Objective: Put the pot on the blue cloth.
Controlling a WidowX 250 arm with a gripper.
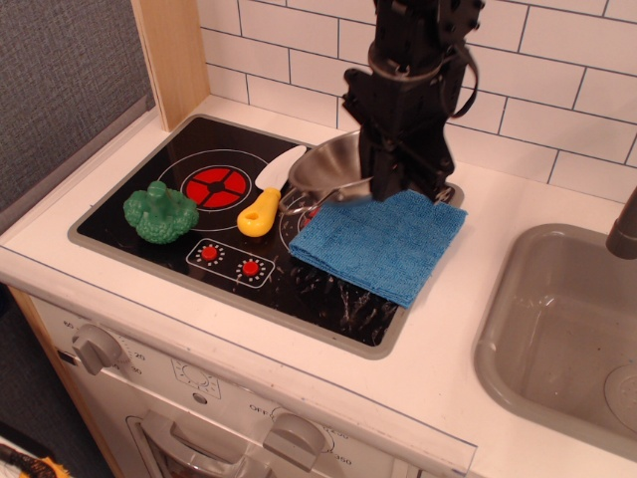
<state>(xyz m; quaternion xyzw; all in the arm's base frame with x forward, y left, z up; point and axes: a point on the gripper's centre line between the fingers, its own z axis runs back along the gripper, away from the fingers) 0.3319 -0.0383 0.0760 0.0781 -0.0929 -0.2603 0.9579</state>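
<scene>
The pincer covers the right half of the pot, so its grip there is not visible. It also hides the far edge of the blue cloth. The sink is cut by the right border.

Shiny metal pot, fuzzy blue cloth, glossy black hob.

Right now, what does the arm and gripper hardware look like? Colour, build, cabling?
The arm is matte black and blocky, made of boxy stacked segments. A black cable loops out on its right side. The gripper is black too, with flat dark fingers. No markings are legible.
</scene>
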